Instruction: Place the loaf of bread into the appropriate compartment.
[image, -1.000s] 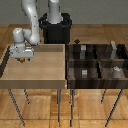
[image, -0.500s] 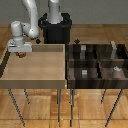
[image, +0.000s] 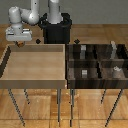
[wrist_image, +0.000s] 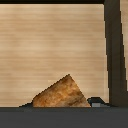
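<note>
The pale wooden tray (image: 35, 62) fills the exterior view's left, the dark four-part bin (image: 97, 62) sits beside it on the right. The gripper (image: 20, 43) hangs above the tray's far left corner, jaws drawn in on the loaf of bread (wrist_image: 61, 93) — lifted clear of the tray. A small grey block (image: 84, 72) marks the bin's near compartment next to the tray.

a floor of warm orange-brown wooden planks (image: 45, 112) runs under everything in the exterior view, with a paler grey band of wall (image: 95, 10) across the top behind the scene. two stands on thin grey metal legs (image: 60, 105) sit side by side, touching or nearly so, and their legs throw faint shadows on the planks. the light is even and soft, with no window or lamp in sight.
</note>
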